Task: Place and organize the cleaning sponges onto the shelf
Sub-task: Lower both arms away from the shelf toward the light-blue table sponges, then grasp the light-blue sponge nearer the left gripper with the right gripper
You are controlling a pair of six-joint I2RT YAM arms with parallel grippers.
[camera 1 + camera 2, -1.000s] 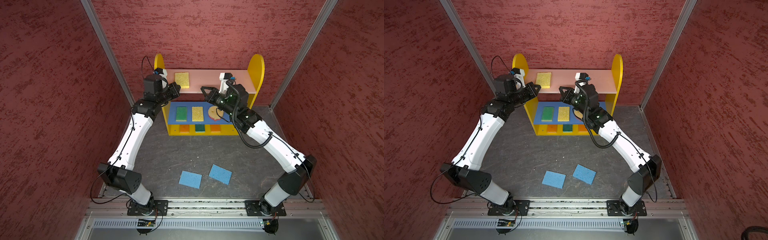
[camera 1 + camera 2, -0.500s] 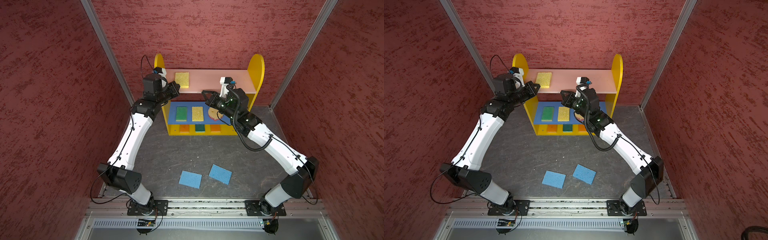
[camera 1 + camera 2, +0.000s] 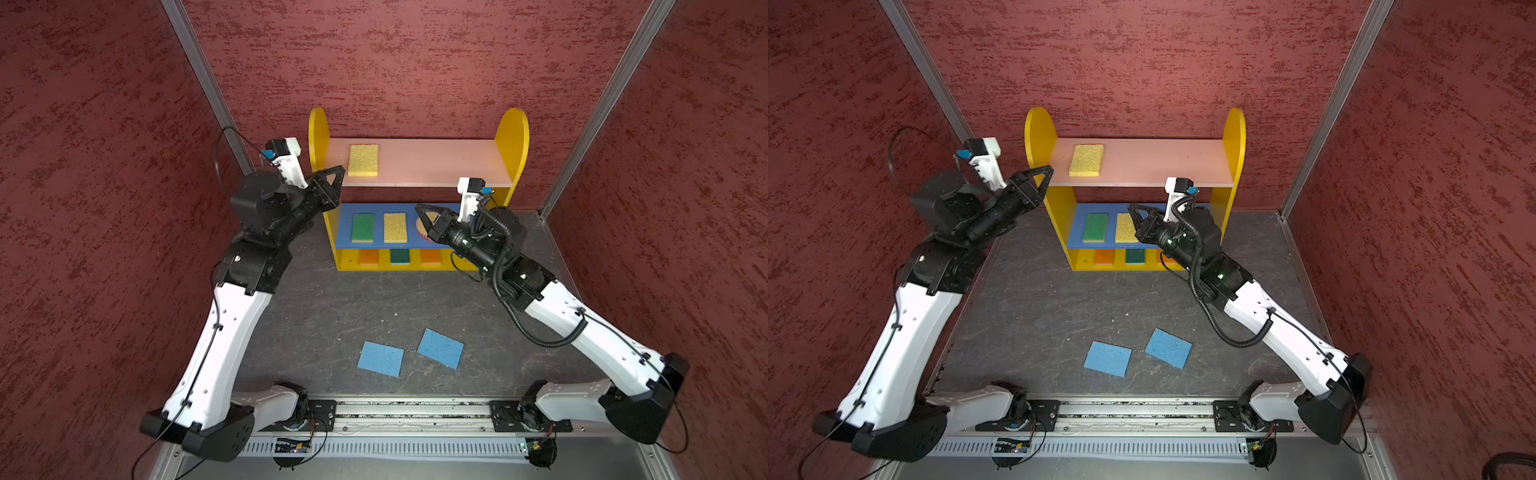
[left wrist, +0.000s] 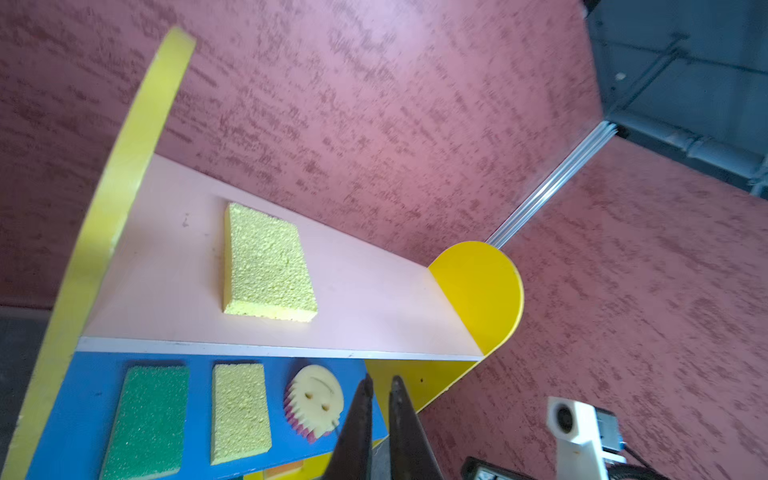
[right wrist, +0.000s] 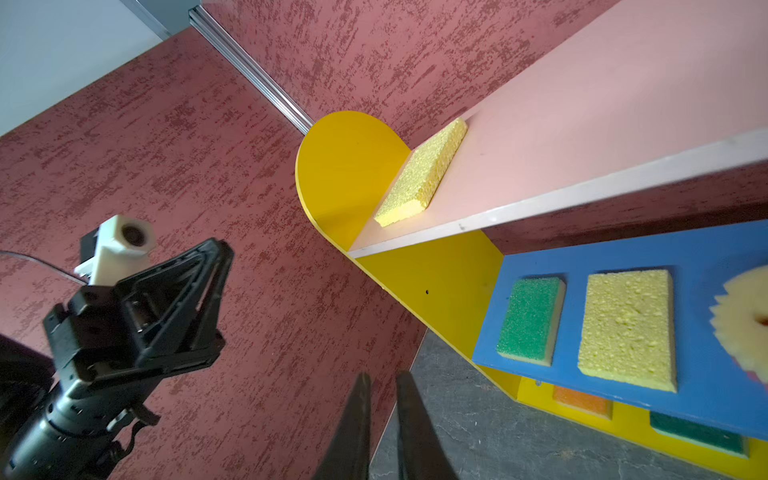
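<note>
Jaws barely parted, both empty: left gripper and right gripper hover at the shelf front. A blue sponge and second blue sponge lie well short of it. Next, likely, drop down and grasp.

From above we see only a sliver of the smiley sponge behind the right gripper (its wrist view crops it too); the blue board hides most of the bottom sponges.
</note>
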